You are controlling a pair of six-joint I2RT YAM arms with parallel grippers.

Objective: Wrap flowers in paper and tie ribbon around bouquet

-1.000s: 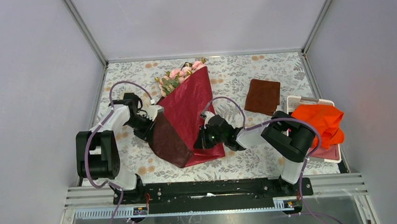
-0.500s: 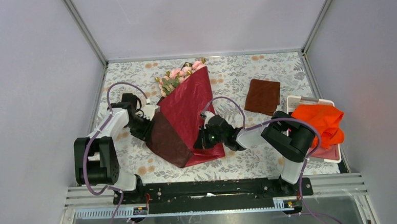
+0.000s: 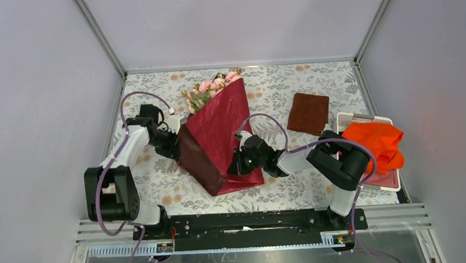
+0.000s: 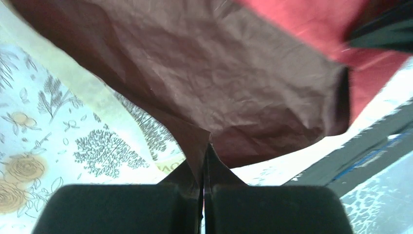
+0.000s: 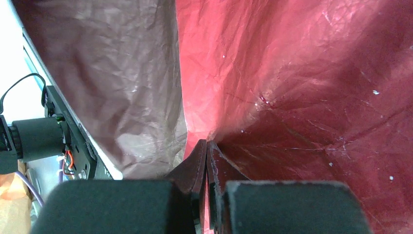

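Note:
The paper (image 3: 218, 123) lies folded around the flowers (image 3: 210, 87), whose pink heads stick out at its far end. Its crimson side faces up, and a dark maroon flap (image 3: 194, 157) rises on the left. My left gripper (image 3: 177, 140) is shut on that flap's edge; in the left wrist view the paper (image 4: 234, 83) runs pinched into the left gripper (image 4: 203, 146). My right gripper (image 3: 233, 165) is shut on the right side of the paper near its lower end; the right wrist view shows the paper (image 5: 302, 73) clamped in the right gripper (image 5: 207, 146). The ribbon lies on the tablecloth beneath the flap's left edge.
A small brown folded square (image 3: 308, 113) lies on the patterned tablecloth at the back right. A bright orange-red cloth (image 3: 376, 143) is heaped on a white tray (image 3: 345, 121) by the right wall. Enclosure walls stand close on the left, back and right.
My left gripper let go for a moment, moved a little farther from the base and shut again on the maroon flap, which now stands steeper and looks narrower. The right gripper has not moved.

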